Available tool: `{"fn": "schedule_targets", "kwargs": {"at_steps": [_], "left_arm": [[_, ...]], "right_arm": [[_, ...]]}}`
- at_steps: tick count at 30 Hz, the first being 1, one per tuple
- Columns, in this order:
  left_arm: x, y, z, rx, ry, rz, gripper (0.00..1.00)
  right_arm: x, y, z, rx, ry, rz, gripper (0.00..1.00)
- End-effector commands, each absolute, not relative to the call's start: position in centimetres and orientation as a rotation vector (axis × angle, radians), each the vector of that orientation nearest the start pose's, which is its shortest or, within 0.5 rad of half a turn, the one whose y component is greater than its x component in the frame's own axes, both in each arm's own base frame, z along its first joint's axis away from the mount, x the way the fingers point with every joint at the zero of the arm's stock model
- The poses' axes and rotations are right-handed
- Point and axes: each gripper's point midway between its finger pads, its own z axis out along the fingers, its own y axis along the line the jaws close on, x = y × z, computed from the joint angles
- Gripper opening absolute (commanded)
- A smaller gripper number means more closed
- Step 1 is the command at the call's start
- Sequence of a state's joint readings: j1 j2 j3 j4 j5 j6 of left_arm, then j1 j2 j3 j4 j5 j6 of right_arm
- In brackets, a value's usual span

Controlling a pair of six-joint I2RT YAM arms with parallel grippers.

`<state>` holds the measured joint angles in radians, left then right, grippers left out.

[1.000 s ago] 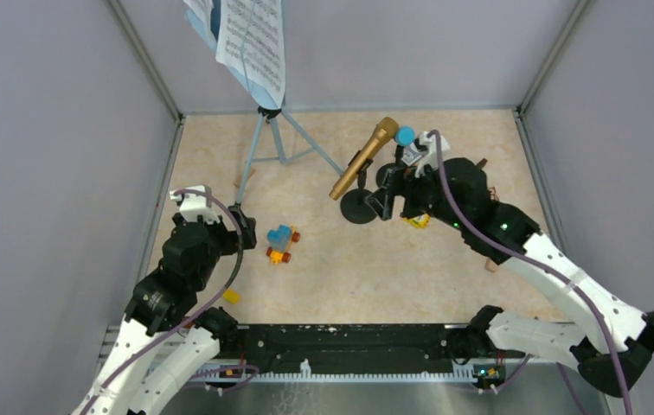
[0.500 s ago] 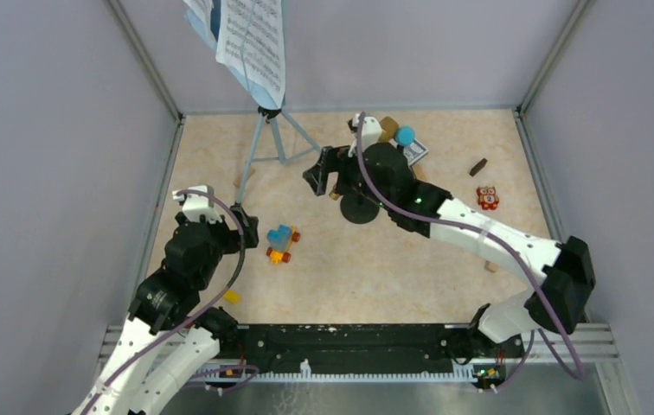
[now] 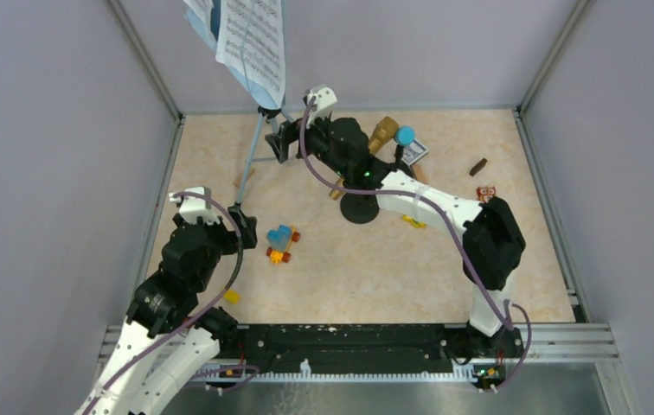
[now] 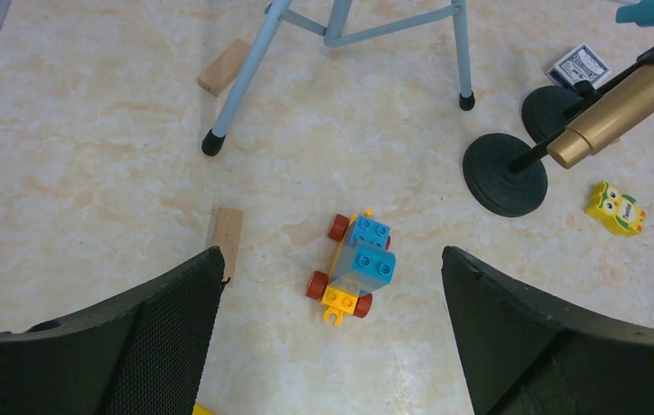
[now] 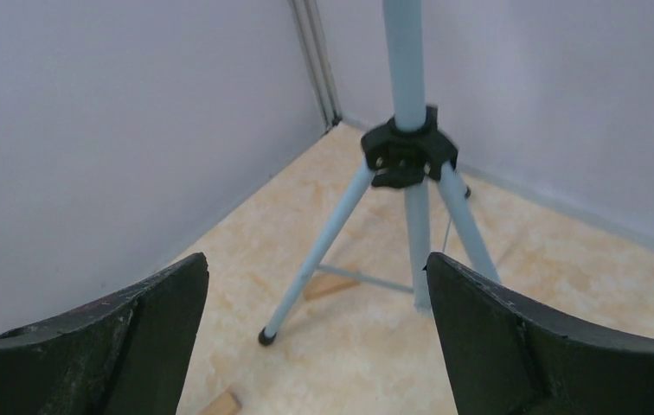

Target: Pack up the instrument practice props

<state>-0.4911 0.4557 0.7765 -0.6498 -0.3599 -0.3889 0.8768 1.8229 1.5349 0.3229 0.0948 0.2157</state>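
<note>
Your right claw [image 5: 315, 264] gapes wide and empty, facing the music rack [image 5: 405, 52] at the back-left of the worktop [image 3: 393, 259], not yet touching its black hub [image 5: 406, 156]. The rack looks tall and top-heavy (the sheet-music pages [image 3: 253, 39] sit high), so a finger bumping the pole could tip it. Your right forearm [image 3: 427, 203] crosses the gold microphone [image 4: 631, 104] and could knock it. The left claw [image 4: 332, 255] hangs wide, holding nothing.

Pale-blue tripod music rack [image 5: 408, 154] stands upright holding white sheet-music pages [image 3: 253, 39]; gold microphone [image 4: 622, 108] tilts on black round-based holder [image 4: 505, 177]
</note>
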Motion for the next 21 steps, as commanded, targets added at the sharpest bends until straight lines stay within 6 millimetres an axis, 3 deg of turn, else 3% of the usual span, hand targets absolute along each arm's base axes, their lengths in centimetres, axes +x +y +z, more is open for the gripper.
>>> {"fn": "schedule_targets", "kwargs": {"at_steps": [1,7,16,18,21], "left_arm": [[21.6,-6.1,25.5,-0.151,1.852,-0.264,0.99],[21.7,-6.0,25.5,-0.156,1.849,-0.259,0.99],[21.8,-6.1,25.3,-0.153,1.857,-0.259,0.99],[21.8,-6.0,25.4,-0.158,1.852,-0.257,0.99],[21.8,-6.0,25.4,-0.160,1.851,-0.256,0.99]], "right_arm": [[41.7,44.8,37.8,-0.480,1.325,0.827,0.95],[45.3,45.5,36.0,-0.484,1.384,0.833,0.95],[49.1,48.4,36.3,-0.509,1.326,0.778,0.95],[50.1,48.5,37.2,-0.448,1.334,0.774,0.95],[51.7,48.1,36.4,-0.338,1.382,0.753,0.95]]}}
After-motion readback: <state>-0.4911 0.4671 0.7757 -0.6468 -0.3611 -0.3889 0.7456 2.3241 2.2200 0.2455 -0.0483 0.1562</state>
